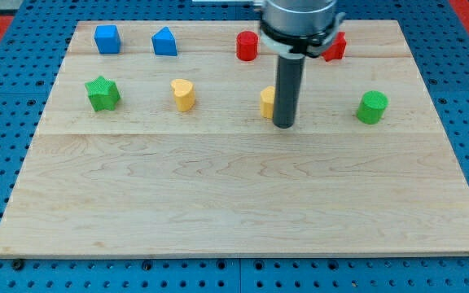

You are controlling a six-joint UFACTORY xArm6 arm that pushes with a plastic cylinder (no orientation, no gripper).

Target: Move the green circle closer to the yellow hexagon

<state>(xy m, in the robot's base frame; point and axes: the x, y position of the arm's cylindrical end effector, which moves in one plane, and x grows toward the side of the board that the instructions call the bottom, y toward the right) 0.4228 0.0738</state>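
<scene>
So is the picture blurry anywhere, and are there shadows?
Camera view: the blocks look sharp, like the green circle and the green star; light is soft and even, with only faint shadows under them; no glare on the wooden board; my tip partly hides the yellow hexagon.

my tip [284,124] rests just right of the yellow hexagon [267,102], partly hiding it; the green circle [372,107] sits well apart, farther right.

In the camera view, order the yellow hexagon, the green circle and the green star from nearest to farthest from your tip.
Measured from my tip:
1. Yellow hexagon, right beside the rod, on the view's left.
2. Green circle, toward the view's right.
3. Green star, far at the view's left.
</scene>
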